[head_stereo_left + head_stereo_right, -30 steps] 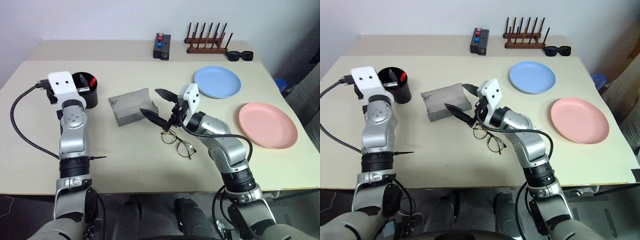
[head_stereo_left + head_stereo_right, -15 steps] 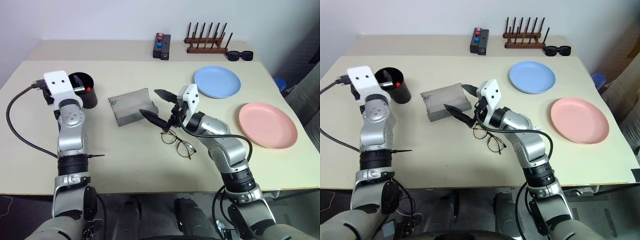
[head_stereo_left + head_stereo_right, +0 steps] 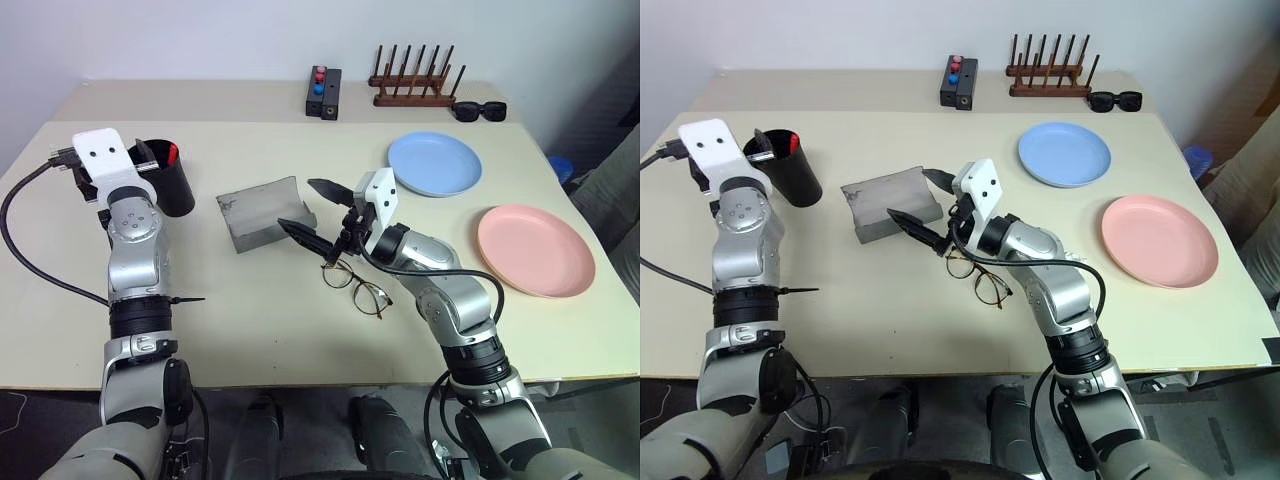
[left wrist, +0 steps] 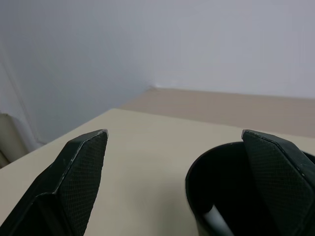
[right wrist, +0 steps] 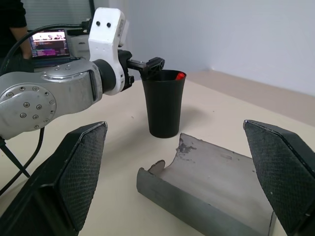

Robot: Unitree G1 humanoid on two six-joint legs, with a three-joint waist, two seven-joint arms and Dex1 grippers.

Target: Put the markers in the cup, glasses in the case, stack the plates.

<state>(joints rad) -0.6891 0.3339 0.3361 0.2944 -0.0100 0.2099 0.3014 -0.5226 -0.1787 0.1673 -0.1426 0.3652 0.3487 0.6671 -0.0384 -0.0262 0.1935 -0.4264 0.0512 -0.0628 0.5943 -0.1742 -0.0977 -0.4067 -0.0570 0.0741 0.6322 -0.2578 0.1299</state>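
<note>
1. The left gripper (image 3: 140, 158) hangs at the rim of the cup (image 3: 171, 185), fingers spread wide and holding nothing; in the left wrist view one finger (image 4: 81, 167) sits clear of the cup's dark mouth.
2. The cup stands upright at the left of the table (image 3: 260, 320), and a red cap (image 3: 173, 152) pokes up inside it, so that marker is in.
3. A pale rod tip (image 4: 216, 223) shows low inside the cup in the left wrist view; whether it is the white marker I cannot tell.
4. The case (image 3: 265, 213) lies open mid-table, just right of the cup, lid tilted up, hollow bare.
5. The right gripper (image 3: 318, 208) hovers at the case's right end, jaws well apart, empty; its wrist view looks straight over the open case toward the cup.
6. The glasses (image 3: 357, 285) lie flat on the table just beside the right forearm, near the case but outside it.
7. The blue plate (image 3: 435, 164) sits toward the back right.
8. The pink plate (image 3: 535, 250) lies nearer the right edge, apart from the blue one, unstacked.
</note>
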